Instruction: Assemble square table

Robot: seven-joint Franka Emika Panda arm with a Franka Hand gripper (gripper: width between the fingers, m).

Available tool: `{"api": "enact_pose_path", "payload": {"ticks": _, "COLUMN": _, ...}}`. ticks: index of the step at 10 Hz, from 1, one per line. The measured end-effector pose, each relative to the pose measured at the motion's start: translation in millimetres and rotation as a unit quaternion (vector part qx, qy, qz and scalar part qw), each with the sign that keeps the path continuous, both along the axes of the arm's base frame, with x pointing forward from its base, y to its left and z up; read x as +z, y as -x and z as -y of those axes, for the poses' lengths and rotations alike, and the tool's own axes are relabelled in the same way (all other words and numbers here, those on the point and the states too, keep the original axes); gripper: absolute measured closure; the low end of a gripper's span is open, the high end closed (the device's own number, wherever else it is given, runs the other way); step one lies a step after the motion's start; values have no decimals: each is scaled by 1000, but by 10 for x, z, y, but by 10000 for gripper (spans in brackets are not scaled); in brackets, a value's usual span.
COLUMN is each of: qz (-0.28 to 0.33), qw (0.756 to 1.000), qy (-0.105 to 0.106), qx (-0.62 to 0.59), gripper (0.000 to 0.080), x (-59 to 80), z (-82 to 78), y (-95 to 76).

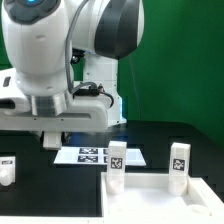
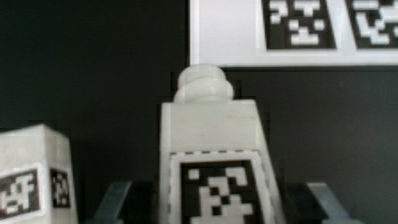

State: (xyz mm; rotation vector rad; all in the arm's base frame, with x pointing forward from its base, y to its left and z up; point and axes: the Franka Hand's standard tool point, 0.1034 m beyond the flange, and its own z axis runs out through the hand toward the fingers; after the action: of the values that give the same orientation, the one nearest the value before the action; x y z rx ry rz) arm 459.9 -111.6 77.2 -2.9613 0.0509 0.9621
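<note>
**Exterior view.** The arm (image 1: 60, 50) reaches down over the black desk (image 1: 30, 205) toward the exterior view's left. Its fingers are too dark and hidden here to read. The square tabletop (image 1: 150, 203), white with a raised rim, lies at the lower right of this view. A first upright leg (image 1: 117, 160) and a second upright leg (image 1: 178, 166) rise at its far edge. They are seated in the corners. A loose leg (image 1: 8, 170) waits at the left edge, well apart from the tabletop. The marker board (image 1: 88, 155) lies flat between the arm and the tabletop. A green backdrop (image 1: 185, 60) closes off the room behind.

**Wrist view.** The fingers (image 2: 118, 196) stand on either side of a central leg (image 2: 214, 140), which appears to lie lengthwise above the desk, threaded tip pointing toward the marker board. This is probably a sideways grasp across the block. Dark slivers show between each finger and the leg, but the fingers already grip it. A neighbouring leg (image 2: 32, 175) lies just beside it, close enough to be nudged.
</note>
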Motion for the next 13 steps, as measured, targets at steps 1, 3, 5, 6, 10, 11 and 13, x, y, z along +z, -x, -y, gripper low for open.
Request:
{"api": "enact_pose_path", "payload": {"ticks": 1, "qz": 19, "qw": 1000, "qy": -1, "qx": 1, "gripper": 517, "x": 148, "z": -17, "y": -197}}
{"api": "enact_pose_path", "payload": {"ticks": 3, "qz": 89, "qw": 996, "qy": -6, "qx": -10, "gripper": 517, "x": 513, "z": -110, "y": -750}}
{"api": "enact_pose_path", "payload": {"ticks": 5, "qz": 170, "qw": 985, "qy": 4, "qx": 1, "gripper": 517, "x": 585, "z": -163, "y": -910}}
{"api": "enact_pose_path", "payload": {"ticks": 6, "qz": 201, "qw": 980, "qy": 9, "qx": -1, "gripper": 517, "x": 565, "z": -133, "y": -888}}
{"api": "enact_pose_path", "payload": {"ticks": 10, "qz": 313, "qw": 949, "qy": 24, "qx": 4, "gripper": 515, "x": 775, "z": -331, "y": -1256}}
{"api": "enact_pose_path", "payload": {"ticks": 11, "qz": 346, "qw": 938, "qy": 23, "qx": 1, "gripper": 515, "x": 892, "z": -487, "y": -1455}}
{"api": "enact_pose_path", "payload": {"ticks": 13, "qz": 440, "qw": 897, "qy": 30, "qx": -43, "gripper": 515, "x": 944, "z": -837, "y": -1535}}
